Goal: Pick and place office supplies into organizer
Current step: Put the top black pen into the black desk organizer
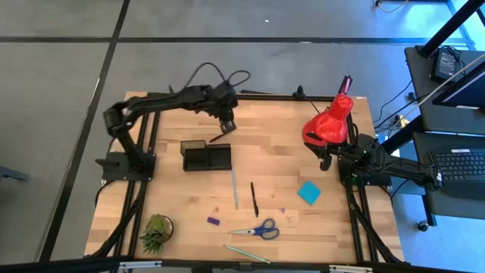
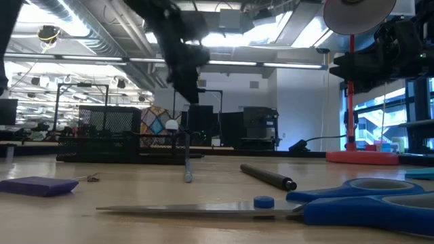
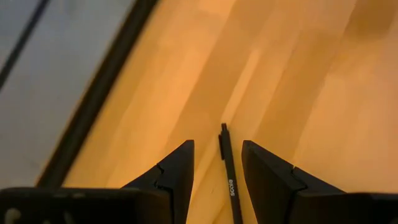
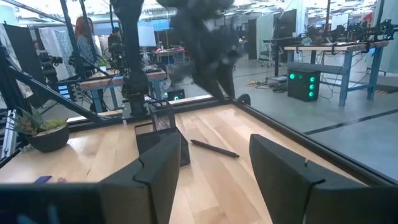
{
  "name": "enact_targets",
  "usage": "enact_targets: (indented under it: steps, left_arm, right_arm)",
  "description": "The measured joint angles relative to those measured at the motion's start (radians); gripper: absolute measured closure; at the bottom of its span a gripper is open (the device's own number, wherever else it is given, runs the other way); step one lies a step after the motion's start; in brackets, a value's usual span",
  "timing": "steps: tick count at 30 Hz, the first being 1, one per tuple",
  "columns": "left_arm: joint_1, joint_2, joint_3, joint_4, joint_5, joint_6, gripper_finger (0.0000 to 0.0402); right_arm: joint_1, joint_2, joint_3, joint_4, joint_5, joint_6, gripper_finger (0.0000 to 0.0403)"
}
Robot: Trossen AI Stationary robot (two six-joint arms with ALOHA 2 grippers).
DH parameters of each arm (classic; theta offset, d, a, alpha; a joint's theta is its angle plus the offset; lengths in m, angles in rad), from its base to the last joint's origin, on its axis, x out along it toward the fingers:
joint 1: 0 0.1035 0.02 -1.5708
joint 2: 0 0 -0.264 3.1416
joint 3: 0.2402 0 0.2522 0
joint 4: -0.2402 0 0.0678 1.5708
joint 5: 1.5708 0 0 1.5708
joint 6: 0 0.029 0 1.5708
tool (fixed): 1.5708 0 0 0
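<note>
The only lettering showed on the dark pen [image 3: 229,177] lying on the table between the left tool's fingers: a short pale word along its barrel, too small to be read for certain.

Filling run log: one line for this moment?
left gripper: open above dark pen | right gripper: open, idle by red lamp | organizer: no supplies seen inside

We see a pen [image 1: 219,138] just behind the organizer [image 1: 206,156]; another pen [image 1: 255,199], the scissors [image 1: 256,230] and sticky-note pad [image 1: 308,192] lie before the organizer.
</note>
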Motion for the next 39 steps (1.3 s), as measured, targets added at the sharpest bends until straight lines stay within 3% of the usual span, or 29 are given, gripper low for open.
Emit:
enact_targets:
  steps: [15, 34, 39]
  left_arm:
    - [0.007, 0.276, 0.000, 0.063, 0.030, -0.015, 0.0272]
    - [0.011, 0.333, 0.005, 0.075, 0.059, -0.004, 0.0273]
    - [-0.001, 0.335, 0.004, 0.076, 0.020, 0.022, 0.0301]
  right_arm:
    - [0.000, 0.000, 0.000, -0.005, 0.000, -0.004, 0.0208]
    - [0.000, 0.000, 0.000, -0.005, 0.001, -0.013, 0.0208]
    - [0.000, 0.000, 0.000, -0.005, 0.001, -0.035, 0.0208]
